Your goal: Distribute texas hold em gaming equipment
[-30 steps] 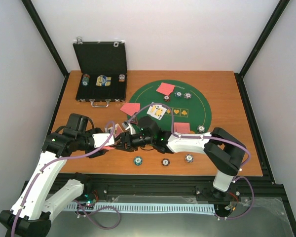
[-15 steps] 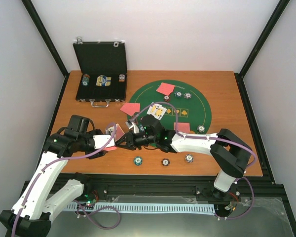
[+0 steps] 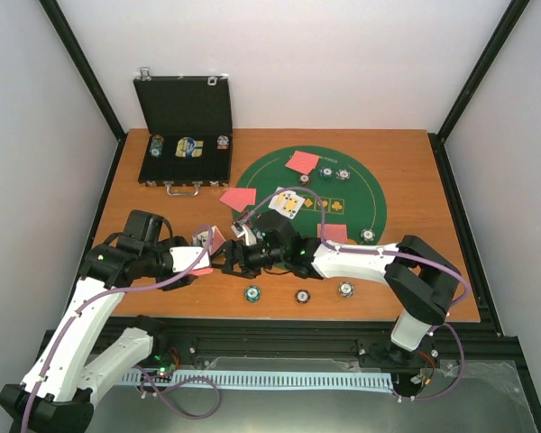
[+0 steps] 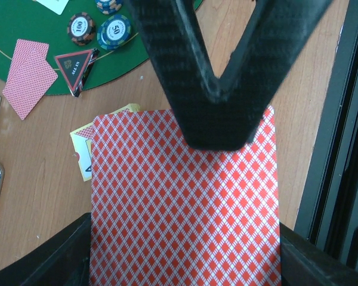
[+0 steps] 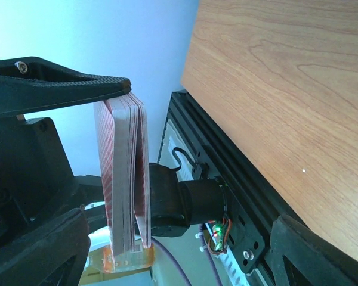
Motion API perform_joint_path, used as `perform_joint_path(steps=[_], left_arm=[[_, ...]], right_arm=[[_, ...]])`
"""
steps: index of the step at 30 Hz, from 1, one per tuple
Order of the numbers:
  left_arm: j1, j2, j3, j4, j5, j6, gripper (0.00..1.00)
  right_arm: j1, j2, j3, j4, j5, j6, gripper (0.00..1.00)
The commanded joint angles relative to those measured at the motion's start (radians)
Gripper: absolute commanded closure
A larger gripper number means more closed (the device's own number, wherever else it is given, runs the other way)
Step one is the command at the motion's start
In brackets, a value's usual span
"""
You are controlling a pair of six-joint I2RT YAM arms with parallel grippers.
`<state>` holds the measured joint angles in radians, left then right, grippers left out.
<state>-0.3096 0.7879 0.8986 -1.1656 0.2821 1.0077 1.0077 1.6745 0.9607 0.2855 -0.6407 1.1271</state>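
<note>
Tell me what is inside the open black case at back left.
Inside the black case three clusters sit in a row: a chip stack at left, blue-and-pale pieces in the middle, a second chip stack at right. Whatever lies beneath them is covered.

The brown chip [image 4: 82,28] reads 100, the blue chip [image 4: 113,31] 50.

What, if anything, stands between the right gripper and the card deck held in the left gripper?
Nothing visible does. The right gripper has its jaws open and faces the deck edge-on, with only open air in between. The left gripper is shut on the deck's long edges, leaving that edge free.
</note>
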Motion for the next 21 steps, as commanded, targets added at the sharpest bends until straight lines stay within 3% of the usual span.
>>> perform_joint_path(steps=[1,14,21], left_arm=[[-0.003,-0.007,0.036,0.022,0.029,0.005,0.63],[-0.003,-0.005,0.051,0.011,0.031,0.006,0.63],[-0.003,-0.006,0.058,0.007,0.028,0.008,0.63]], right_arm=[[0.024,0.057,0.035,0.095,-0.023,0.038,0.17],[0.050,0.214,0.165,0.135,-0.051,0.076,0.19],[0.015,0.185,0.074,0.154,-0.056,0.080,0.32]])
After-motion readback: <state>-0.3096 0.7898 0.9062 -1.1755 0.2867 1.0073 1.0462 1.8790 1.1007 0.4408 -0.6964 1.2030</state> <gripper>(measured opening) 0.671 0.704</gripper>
